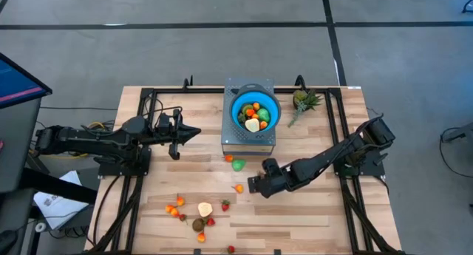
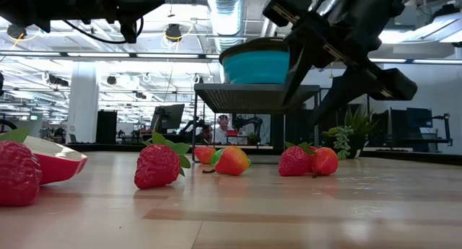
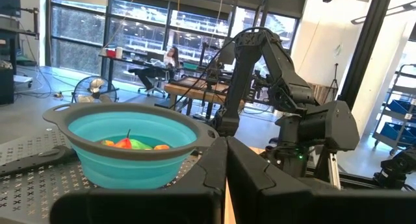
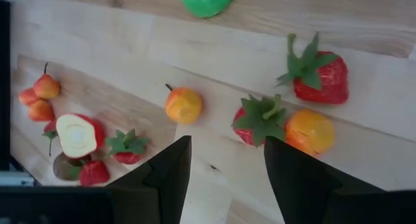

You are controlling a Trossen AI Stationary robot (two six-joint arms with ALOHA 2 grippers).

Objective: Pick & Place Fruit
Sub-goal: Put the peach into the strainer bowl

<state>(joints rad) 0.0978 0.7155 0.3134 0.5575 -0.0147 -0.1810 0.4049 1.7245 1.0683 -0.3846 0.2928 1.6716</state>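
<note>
Fruit looks light, hard, slick: right gripper, jaws open, hovers over small red plastic strawberry; grip its body. Left gripper waits closed.

The bowl sits on a raised stand at upper centre of the high view, fruit inside it. A plant piece lies right of it. More fruit is scattered lower left; two pieces lie just below the stand.

Overhead cam straight down; low cam level (both share bowl, probably).
</note>
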